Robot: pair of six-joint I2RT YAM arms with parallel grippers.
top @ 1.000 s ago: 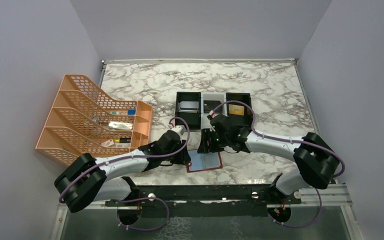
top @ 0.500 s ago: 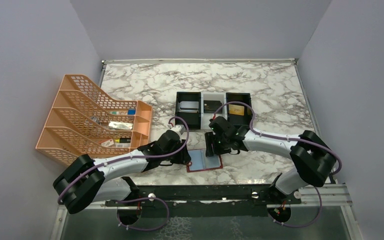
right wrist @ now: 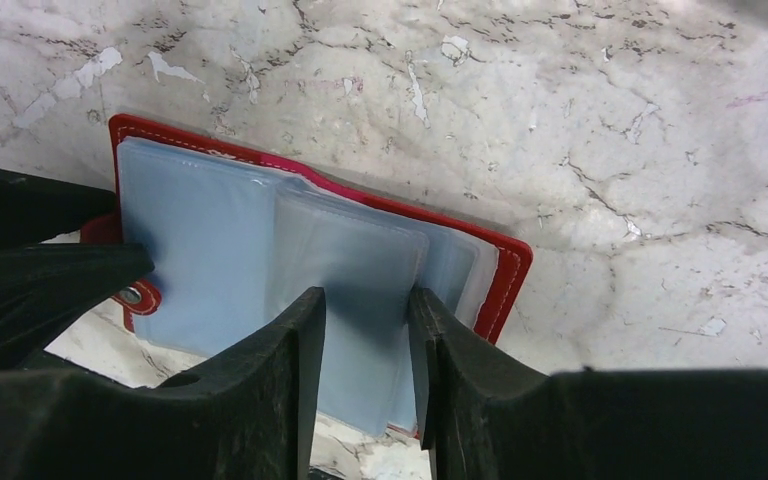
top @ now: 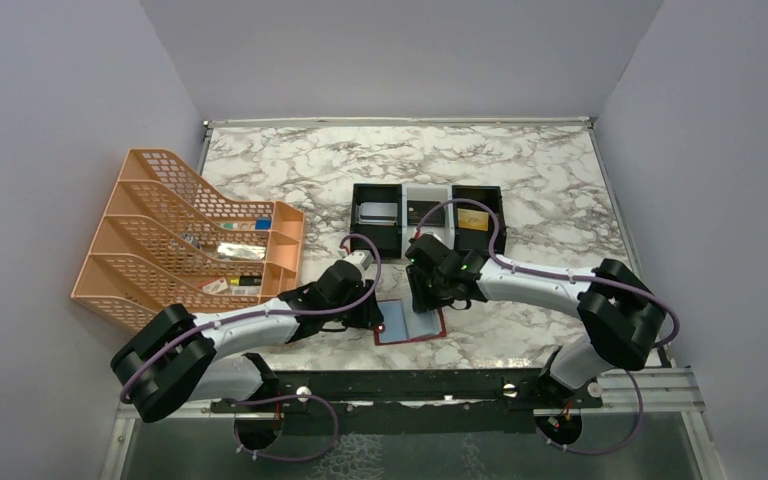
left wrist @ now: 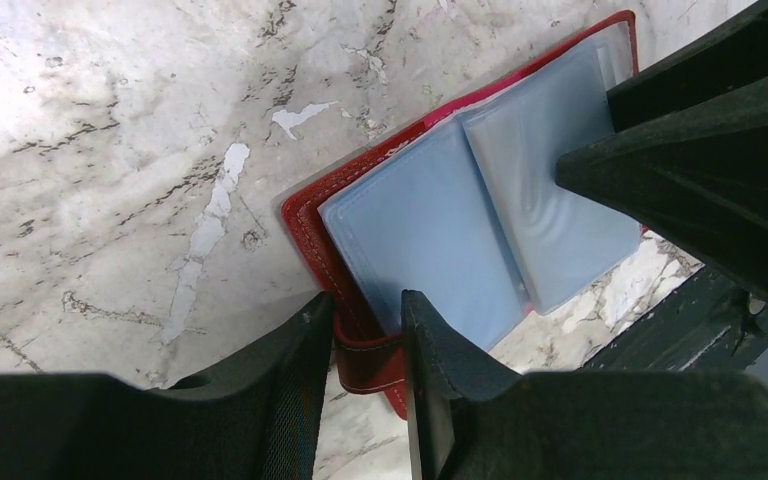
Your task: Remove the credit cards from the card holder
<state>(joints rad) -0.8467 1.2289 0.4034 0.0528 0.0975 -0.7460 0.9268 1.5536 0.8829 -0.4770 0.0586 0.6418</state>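
The card holder (top: 409, 325) lies open on the marble surface (top: 540, 190) at its near edge, between the two arms, its pale blue sleeves facing up. The credit cards (top: 473, 220) lie in the compartments of the tray (top: 354, 220) behind it, and any print on them is too small to read. The left tool (left wrist: 365, 310) is closed on the holder's red snap tab (left wrist: 365, 365), while the right tool (right wrist: 365, 300) has its jaws a little apart, tips down on a blue sleeve with nothing clasped between them.
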